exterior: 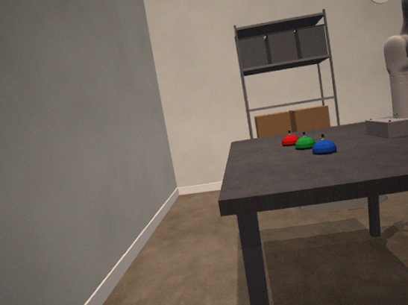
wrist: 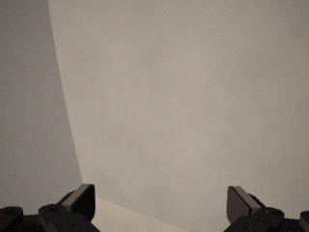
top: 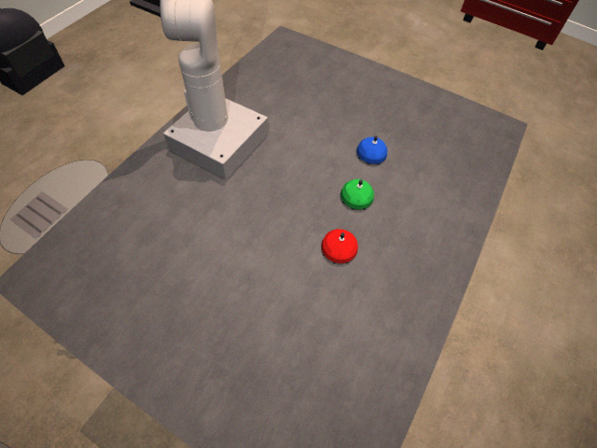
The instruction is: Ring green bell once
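The green bell (top: 357,194) sits on the dark grey table between the blue bell (top: 371,149) and the red bell (top: 340,245); each has a small black button on top. In the exterior view the green bell (exterior: 304,141) is in the middle of the row, with the red bell (exterior: 289,139) behind it and the blue bell (exterior: 323,146) in front. My gripper (wrist: 160,200) shows only in the wrist view. Its fingers are wide open and empty, facing a plain wall. No bell is in the wrist view. The gripper is out of the top and exterior views.
The arm's base block (top: 216,138) stands on the table, left of the bells. A metal shelf (exterior: 286,73) with cardboard boxes stands against the far wall. A red cabinet (top: 518,14) is on the floor beyond the table.
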### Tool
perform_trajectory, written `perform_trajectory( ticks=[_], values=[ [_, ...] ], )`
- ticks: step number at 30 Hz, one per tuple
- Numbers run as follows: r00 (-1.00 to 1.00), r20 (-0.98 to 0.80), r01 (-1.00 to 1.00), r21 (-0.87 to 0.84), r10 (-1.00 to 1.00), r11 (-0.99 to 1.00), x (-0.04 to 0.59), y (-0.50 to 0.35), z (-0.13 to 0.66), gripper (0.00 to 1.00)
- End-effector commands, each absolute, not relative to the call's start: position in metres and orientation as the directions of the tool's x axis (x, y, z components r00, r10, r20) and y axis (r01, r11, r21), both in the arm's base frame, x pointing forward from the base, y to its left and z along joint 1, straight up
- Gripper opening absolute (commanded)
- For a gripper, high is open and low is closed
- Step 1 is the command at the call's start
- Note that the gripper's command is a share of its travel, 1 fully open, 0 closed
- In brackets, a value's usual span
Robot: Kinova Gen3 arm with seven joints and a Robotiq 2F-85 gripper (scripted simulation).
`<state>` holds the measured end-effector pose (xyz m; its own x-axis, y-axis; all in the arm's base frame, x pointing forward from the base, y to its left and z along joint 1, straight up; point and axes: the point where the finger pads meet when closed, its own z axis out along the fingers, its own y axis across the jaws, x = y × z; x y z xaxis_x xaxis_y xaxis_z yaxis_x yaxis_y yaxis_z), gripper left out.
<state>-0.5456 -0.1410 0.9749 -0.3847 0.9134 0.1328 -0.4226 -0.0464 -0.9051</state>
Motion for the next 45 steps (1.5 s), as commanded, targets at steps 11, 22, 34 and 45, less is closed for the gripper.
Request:
perform_trajectory(
  ticks=[11, 22, 34, 45],
  values=[
    [-0.416, 0.157, -0.415, -0.909, 0.896, -0.033, -0.512, -0.205, 0.975, 1.0],
    [-0.538, 0.21, -0.414, -0.91, 0.816, -0.039, -0.446, -0.296, 0.969, 1.0],
    [-0.696, 0.296, -0.415, -0.909, 0.654, -0.03, -0.324, -0.416, 0.943, 1.0],
    [-0.739, 0.325, -0.418, -0.908, 0.59, -0.022, -0.278, -0.45, 0.929, 1.0]
  ],
)
